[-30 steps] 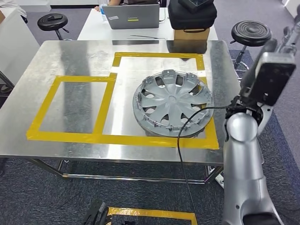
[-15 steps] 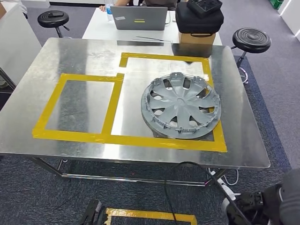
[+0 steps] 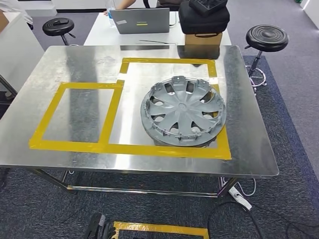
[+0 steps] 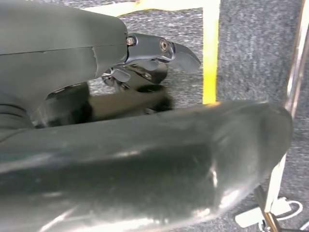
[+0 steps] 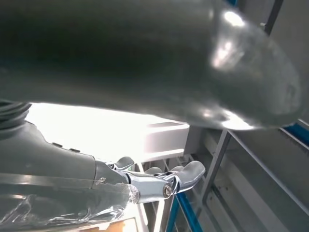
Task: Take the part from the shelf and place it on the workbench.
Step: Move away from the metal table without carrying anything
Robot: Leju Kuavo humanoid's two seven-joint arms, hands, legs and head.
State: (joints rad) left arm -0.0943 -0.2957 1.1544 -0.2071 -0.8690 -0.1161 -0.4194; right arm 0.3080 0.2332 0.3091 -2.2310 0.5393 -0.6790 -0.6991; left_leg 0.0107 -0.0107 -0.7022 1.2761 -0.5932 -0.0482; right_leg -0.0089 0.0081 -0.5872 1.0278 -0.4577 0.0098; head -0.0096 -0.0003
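The part, a grey wheel cover (image 3: 183, 110), lies flat on the metal workbench (image 3: 75, 59), inside the right-hand yellow tape outline and overlapping its right side. My left hand (image 4: 146, 63) hangs low over grey carpet and a yellow floor line, fingers stretched out and apart, nothing in it. My right hand (image 5: 160, 179) is beside a metal rack frame (image 5: 218, 159), its fingers extended and holding nothing. The thick thumb fills much of each wrist view.
A second yellow tape rectangle (image 3: 75, 112) marks the bench's left half. Behind the bench stand a white table with a laptop (image 3: 142, 20) and black bag (image 3: 204, 16), plus two black stools (image 3: 267, 37) (image 3: 57, 26). A power strip (image 3: 240, 196) and cables lie on the floor.
My right arm, raised at the bench's right edge a second ago, has dropped out of the head view. The camera swayed slightly. The wheel cover stays where it lay.
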